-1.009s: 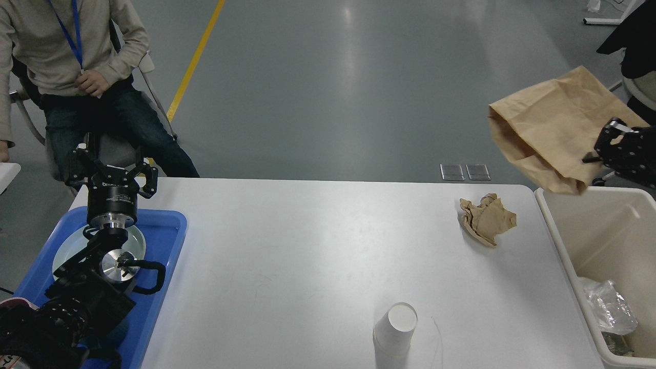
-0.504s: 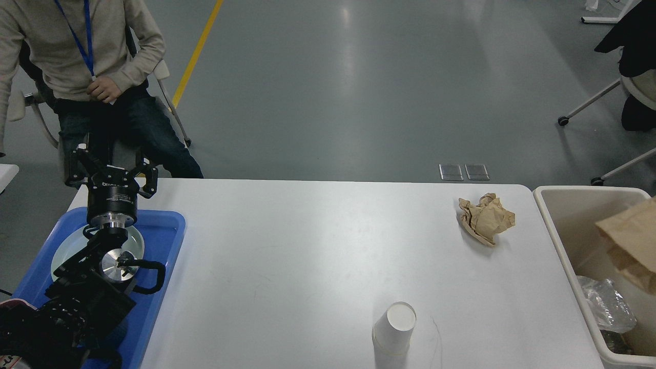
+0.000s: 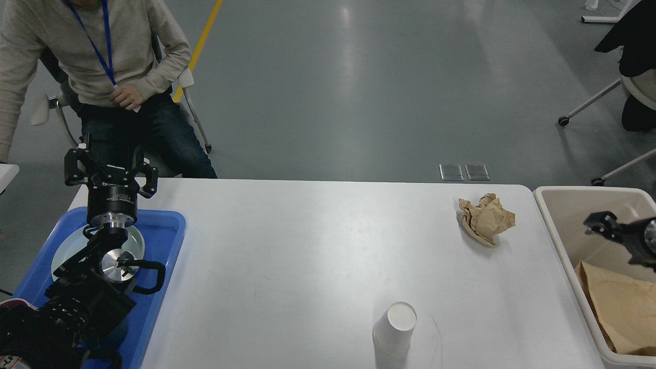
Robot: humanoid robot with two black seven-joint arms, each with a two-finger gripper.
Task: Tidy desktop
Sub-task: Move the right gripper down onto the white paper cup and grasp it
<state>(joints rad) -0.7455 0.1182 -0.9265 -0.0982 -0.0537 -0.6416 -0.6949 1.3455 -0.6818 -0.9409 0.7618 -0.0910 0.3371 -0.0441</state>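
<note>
The white desktop (image 3: 307, 256) holds a crumpled brown paper ball (image 3: 484, 219) at the far right and an upside-down white paper cup (image 3: 394, 328) near the front edge. My left gripper (image 3: 110, 171) is open and empty, held above the far end of the blue tray (image 3: 166, 230). My right gripper (image 3: 602, 228) is dark and partly cut off, hovering over the beige bin (image 3: 556, 225). A brown paper bag (image 3: 620, 307) lies inside the bin, below that gripper and apart from it.
A white plate (image 3: 134, 241) lies in the blue tray under my left arm. A seated person (image 3: 102, 61) is close behind the table's far left corner. Chair legs (image 3: 589, 102) stand on the floor at the far right.
The brown paper bag left my right gripper and dropped into the bin, where it now lies. My right gripper came back into view over the bin. The person shifted right.
</note>
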